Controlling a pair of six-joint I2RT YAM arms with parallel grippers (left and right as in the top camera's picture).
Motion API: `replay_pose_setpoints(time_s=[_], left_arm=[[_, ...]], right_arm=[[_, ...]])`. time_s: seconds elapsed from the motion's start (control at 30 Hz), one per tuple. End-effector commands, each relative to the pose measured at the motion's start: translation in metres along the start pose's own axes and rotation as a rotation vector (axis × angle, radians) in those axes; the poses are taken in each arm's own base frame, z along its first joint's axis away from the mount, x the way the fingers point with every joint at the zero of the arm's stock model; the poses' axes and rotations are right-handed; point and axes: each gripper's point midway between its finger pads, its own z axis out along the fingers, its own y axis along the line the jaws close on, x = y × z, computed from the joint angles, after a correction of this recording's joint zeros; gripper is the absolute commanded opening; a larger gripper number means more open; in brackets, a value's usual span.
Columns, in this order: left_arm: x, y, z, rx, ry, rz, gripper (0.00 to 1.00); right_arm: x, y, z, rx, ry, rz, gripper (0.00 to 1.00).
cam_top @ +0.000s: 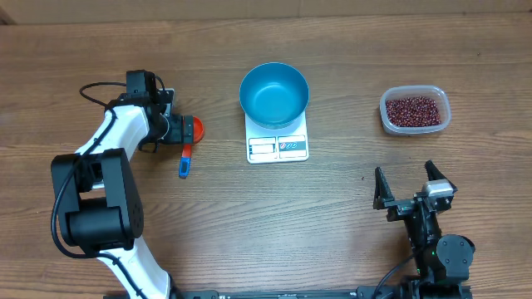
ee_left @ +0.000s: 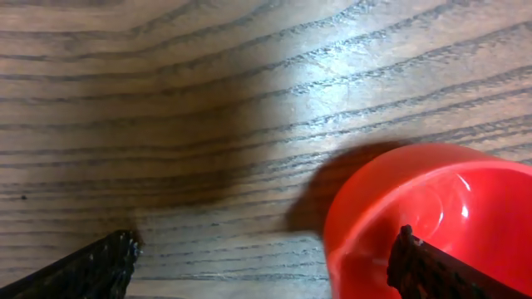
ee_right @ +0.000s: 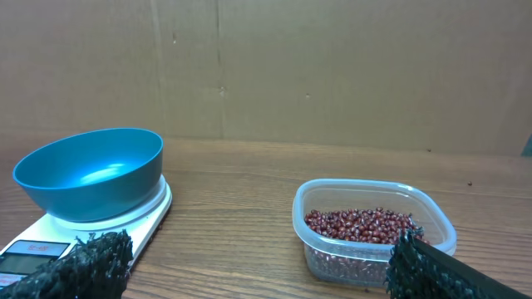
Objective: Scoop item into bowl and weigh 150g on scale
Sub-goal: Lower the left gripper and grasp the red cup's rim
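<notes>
Beans (cam_top: 413, 110) in tub (cam_top: 416, 130), 2 o'clock. Bowl (cam_top: 274, 98) on scale (cam_top: 278, 148), 12. Left gripper (ee_left: 264, 242) at scoop (cam_top: 193, 129), right gripper (cam_top: 405, 173): fingers apart.

You're looking at a brown wood-grain bench (cam_top: 249, 241), with dark streaks running along its length. Behind its far edge stands a plain tan cardboard wall (ee_right: 332, 66), creased by vertical seams. Up close, a pale sheen (ee_left: 349, 58) of light lies across the grain.

Blue bowl (ee_right: 90, 173) sits on white scale (ee_right: 143, 218) at left, clear tub (ee_right: 378, 257) of maroon beans (ee_right: 359, 224) well apart at right on wooden table (ee_right: 233, 216), right gripper (ee_right: 253, 274) spread wide in foreground.
</notes>
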Motion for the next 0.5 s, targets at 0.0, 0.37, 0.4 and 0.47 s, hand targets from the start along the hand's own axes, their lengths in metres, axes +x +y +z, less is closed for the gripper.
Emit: replay_pose_setpoints(time_s=[0.0,0.37,0.4,0.47], left_arm=[[0.0062,0.0035,0.0055,-0.001,0.017,0.009,1.0],[0.0033,0.0036,0.0056,-0.001,0.006,0.01,0.86],[0.0033,0.0036,0.0056,-0.001,0.006,0.01,0.84],[0.0032,0.0036,0.0056,-0.001,0.005,0.01,0.78]], right_arm=[[0.0022,0.0014,0.0002,-0.005,-0.002,0.003,1.0],[0.0023,0.0014,0.0002,-0.005,-0.002,0.003,1.0],[0.0021,0.0014,0.0001,-0.005,-0.002,0.003,1.0],[0.0022,0.0014,0.0002,-0.005,-0.002,0.003,1.0]])
